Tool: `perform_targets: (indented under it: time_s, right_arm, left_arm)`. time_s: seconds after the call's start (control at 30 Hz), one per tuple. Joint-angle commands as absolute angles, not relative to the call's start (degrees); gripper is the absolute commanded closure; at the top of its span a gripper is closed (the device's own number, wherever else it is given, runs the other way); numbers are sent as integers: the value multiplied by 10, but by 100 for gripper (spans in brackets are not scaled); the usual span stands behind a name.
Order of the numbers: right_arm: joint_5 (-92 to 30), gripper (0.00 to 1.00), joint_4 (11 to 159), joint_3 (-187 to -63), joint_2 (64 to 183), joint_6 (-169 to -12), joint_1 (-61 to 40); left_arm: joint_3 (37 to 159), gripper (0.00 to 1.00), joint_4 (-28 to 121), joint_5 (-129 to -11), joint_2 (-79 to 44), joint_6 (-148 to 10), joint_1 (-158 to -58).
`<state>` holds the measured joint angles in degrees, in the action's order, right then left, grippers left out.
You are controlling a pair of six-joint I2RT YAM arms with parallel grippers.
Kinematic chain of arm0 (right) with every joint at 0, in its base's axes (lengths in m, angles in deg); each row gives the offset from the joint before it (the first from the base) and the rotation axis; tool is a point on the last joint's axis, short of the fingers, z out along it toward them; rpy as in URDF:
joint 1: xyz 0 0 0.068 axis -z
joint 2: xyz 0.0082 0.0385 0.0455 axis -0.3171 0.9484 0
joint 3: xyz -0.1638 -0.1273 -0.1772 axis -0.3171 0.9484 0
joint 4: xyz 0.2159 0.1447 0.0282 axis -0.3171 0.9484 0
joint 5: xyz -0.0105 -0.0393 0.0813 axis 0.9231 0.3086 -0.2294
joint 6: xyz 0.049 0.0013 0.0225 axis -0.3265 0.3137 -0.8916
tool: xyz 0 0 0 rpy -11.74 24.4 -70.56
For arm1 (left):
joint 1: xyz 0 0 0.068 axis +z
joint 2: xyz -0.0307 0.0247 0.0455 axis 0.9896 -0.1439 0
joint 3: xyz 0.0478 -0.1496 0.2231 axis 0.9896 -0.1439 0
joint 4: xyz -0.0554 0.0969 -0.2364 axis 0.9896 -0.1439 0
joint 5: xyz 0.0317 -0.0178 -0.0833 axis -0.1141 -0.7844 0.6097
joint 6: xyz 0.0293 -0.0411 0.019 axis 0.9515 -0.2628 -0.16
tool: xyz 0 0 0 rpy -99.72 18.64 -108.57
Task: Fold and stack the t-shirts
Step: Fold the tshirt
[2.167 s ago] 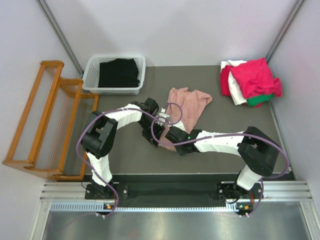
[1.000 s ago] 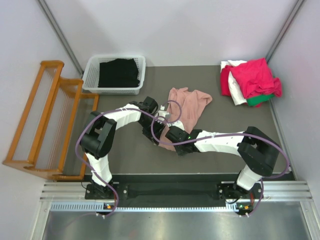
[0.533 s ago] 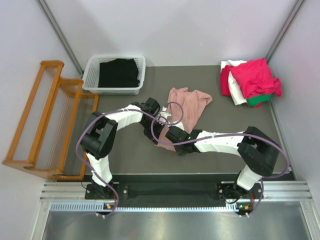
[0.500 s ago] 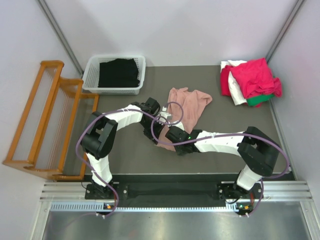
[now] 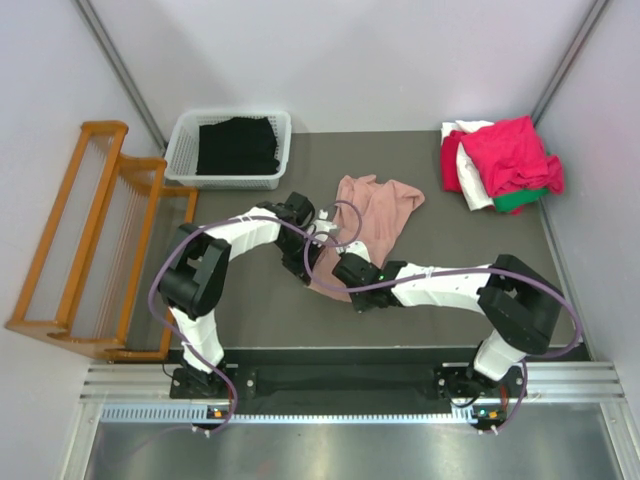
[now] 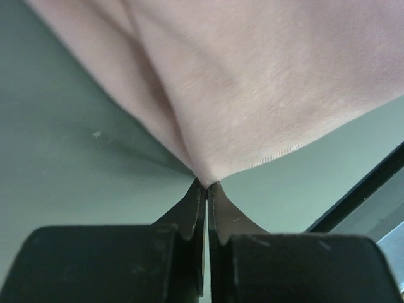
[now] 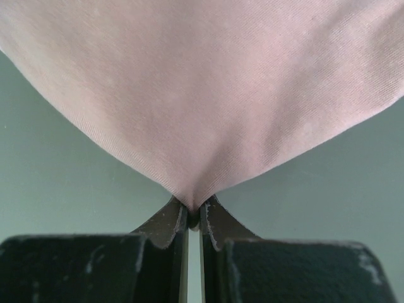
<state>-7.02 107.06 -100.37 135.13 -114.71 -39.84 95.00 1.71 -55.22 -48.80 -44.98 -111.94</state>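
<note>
A dusty-pink t-shirt [image 5: 378,210] lies crumpled on the dark mat, plain side showing. My left gripper [image 5: 300,262] is shut on its near-left edge; the left wrist view shows the cloth [image 6: 252,95] pinched at the fingertips [image 6: 206,187]. My right gripper [image 5: 340,275] is shut on the near edge just to the right; the right wrist view shows the cloth [image 7: 208,95] pinched at the fingertips [image 7: 192,213]. The two grippers sit close together. A pile of crimson-pink [image 5: 510,150], white [image 5: 472,185] and green [image 5: 520,198] shirts lies at the far right.
A white basket [image 5: 180,150] holding black cloth [image 5: 236,145] stands at the far left. A wooden rack [image 5: 90,235] stands left of the mat. Grey walls close in the far side and the right. Purple cables loop over both arms.
Both grippers have just closed on the pink shirt's near edge. They have shifted slightly, the right one barely moving.
</note>
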Motion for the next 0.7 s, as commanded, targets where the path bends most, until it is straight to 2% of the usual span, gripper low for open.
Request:
perform_targets:
  time_s: [0.0, 0.37, 0.67]
  right_arm:
    - [-66, 100, 1094, -973, 1347, -1158, -395]
    - [-82, 100, 1125, -942, 1301, -1175, -395]
    - [-106, 100, 1210, -934, 1195, -1204, -425]
  left_arm:
    - [952, 100, -5, -559, -455, -432, -1091]
    - [990, 100, -83, -526, -443, -403, -1090]
    - [991, 100, -190, -508, -397, -357, -1092]
